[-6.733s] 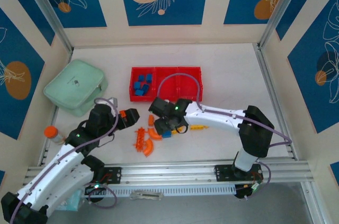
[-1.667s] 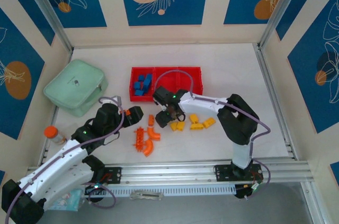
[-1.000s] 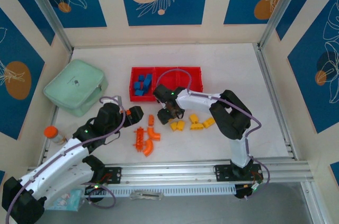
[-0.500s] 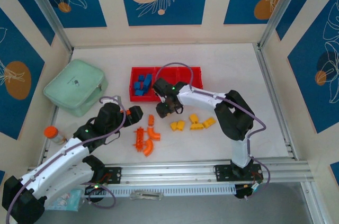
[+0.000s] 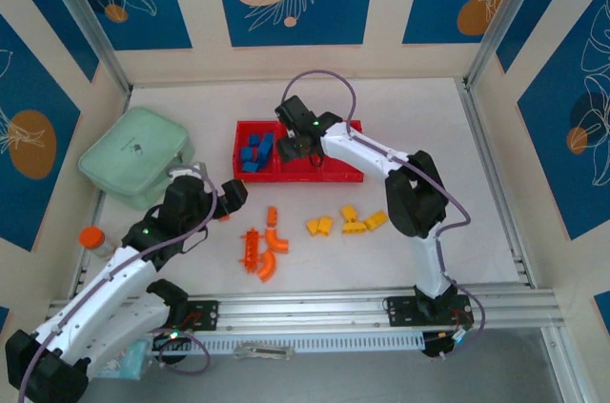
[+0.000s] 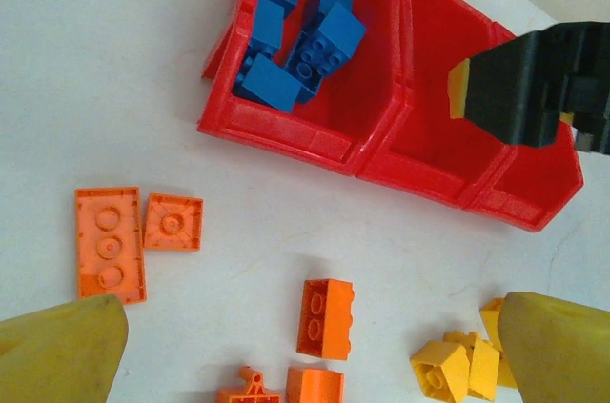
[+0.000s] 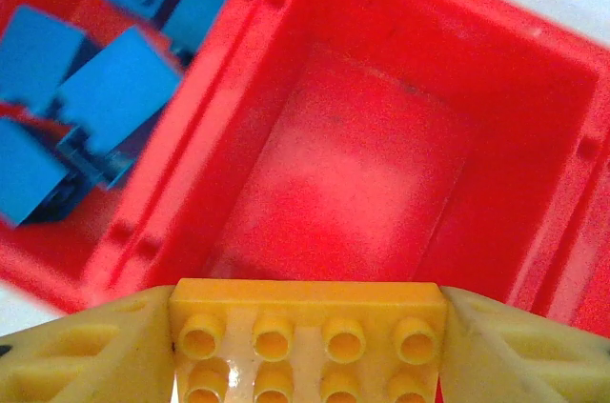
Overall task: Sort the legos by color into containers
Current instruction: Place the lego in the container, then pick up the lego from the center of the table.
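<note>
One yellow brick (image 7: pixel 307 308) in right claw (image 7: pixel 307 332), wrist view | left claw (image 6: pixel 310 351) wide, empty

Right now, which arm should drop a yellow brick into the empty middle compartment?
Right. The right gripper holds a yellow brick over the empty middle compartment; the left gripper hangs open above loose orange bricks.

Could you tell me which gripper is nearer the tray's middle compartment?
Right: the right gripper holds a yellow brick above the middle compartment; the left gripper is short of the tray.
</note>
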